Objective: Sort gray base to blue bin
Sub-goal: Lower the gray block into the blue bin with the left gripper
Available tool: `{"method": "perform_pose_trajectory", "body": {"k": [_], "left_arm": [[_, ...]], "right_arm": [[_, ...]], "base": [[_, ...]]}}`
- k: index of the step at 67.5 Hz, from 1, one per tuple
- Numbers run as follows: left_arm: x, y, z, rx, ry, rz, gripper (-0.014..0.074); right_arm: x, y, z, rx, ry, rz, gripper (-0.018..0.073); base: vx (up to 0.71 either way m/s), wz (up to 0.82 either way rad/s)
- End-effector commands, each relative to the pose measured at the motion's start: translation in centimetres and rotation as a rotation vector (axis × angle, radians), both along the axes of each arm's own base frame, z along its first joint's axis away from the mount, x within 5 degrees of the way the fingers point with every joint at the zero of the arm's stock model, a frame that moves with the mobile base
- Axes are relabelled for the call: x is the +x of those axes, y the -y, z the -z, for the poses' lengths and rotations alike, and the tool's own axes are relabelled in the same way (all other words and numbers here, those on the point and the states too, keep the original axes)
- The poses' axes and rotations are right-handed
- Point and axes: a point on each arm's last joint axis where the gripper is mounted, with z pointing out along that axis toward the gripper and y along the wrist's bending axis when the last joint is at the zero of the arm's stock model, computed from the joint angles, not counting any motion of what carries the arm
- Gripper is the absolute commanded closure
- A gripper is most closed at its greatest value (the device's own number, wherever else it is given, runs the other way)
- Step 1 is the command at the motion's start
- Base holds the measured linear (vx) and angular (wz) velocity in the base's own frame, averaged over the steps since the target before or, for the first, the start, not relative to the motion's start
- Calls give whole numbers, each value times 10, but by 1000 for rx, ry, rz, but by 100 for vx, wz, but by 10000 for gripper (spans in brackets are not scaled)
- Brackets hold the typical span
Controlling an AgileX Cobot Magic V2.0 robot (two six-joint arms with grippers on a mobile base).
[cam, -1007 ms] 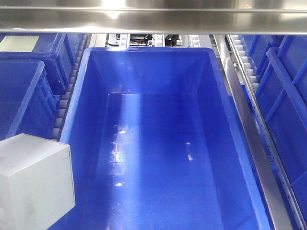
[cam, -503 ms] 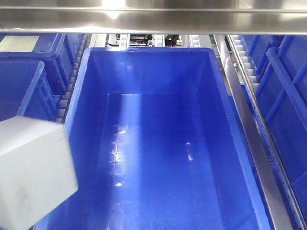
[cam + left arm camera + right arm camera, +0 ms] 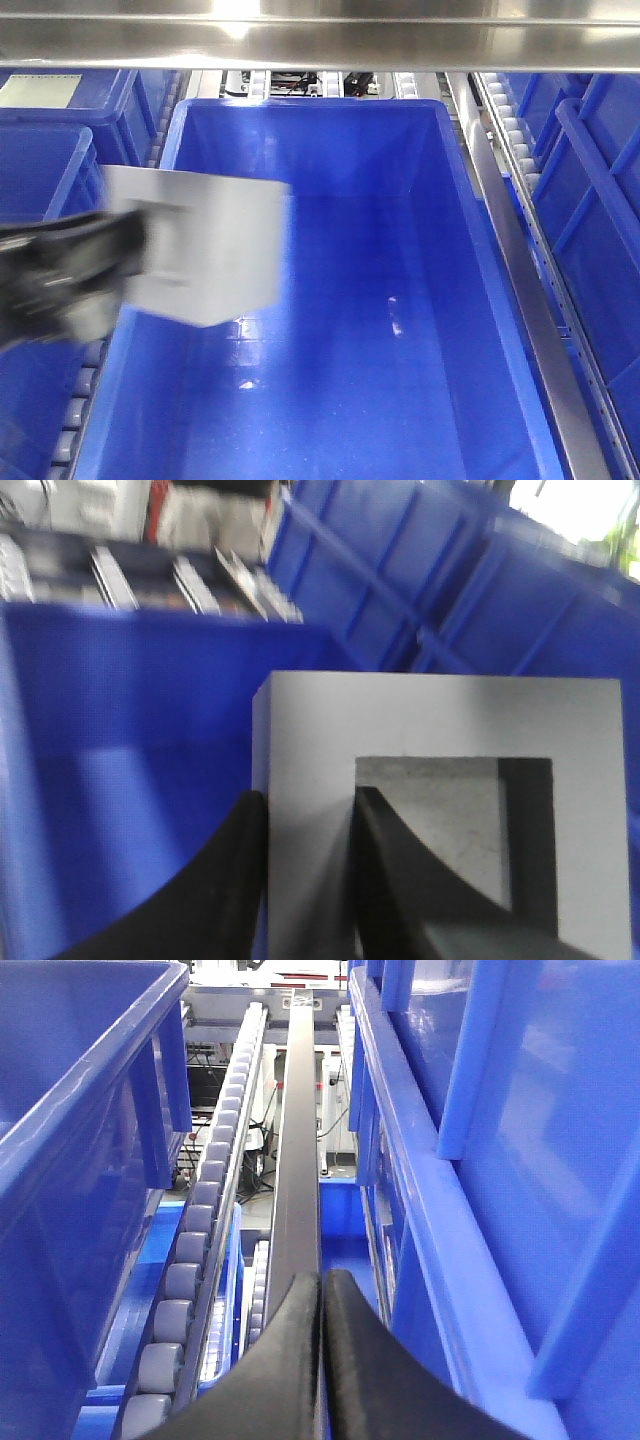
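The gray base [image 3: 205,245] is a matte gray block, blurred, held over the left part of the blue bin [image 3: 455,180]. My left gripper [image 3: 125,260] comes in from the left and is shut on it. In the left wrist view the gray base [image 3: 430,720] shows its square recess; one black finger is outside its wall and one inside the recess, with the left gripper [image 3: 305,805] clamping that wall. The bin's blue wall [image 3: 120,730] is behind. My right gripper [image 3: 321,1285] is shut and empty, above a roller track; it is out of the front view.
Ribbed blue crates stand at left [image 3: 45,170] and right [image 3: 600,200]. Roller conveyor tracks [image 3: 135,225] run on both sides of the bin. A steel bar [image 3: 320,40] crosses the top. In the right wrist view, blue crates [image 3: 480,1160] flank rollers [image 3: 195,1250].
The gray base has moved from the lower left corner up and right, over the bin's left rim into the space above the bin. The left gripper has come into the front view.
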Motion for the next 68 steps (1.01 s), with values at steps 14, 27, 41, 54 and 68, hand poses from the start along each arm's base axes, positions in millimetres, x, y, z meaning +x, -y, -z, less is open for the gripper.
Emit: {"method": "perform_pose_trajectory", "body": {"k": [14, 27, 41, 54, 68], "left_arm": [[58, 58, -10, 50, -55, 57, 568], [95, 86, 3, 133, -165, 49, 538], [128, 111, 30, 205, -309, 37, 534], [142, 122, 59, 263, -441, 26, 531], [146, 126, 78, 306, -499, 24, 508]], "right_arm": [[0, 0, -5, -19, 82, -6, 564], [0, 0, -5, -19, 82, -6, 564], [0, 0, -5, -19, 82, -6, 564], [0, 0, -5, -19, 82, -6, 564], [0, 0, -5, -19, 82, -6, 564]], "base": [[0, 0], [0, 0], [0, 0], [0, 0], [0, 0]]}}
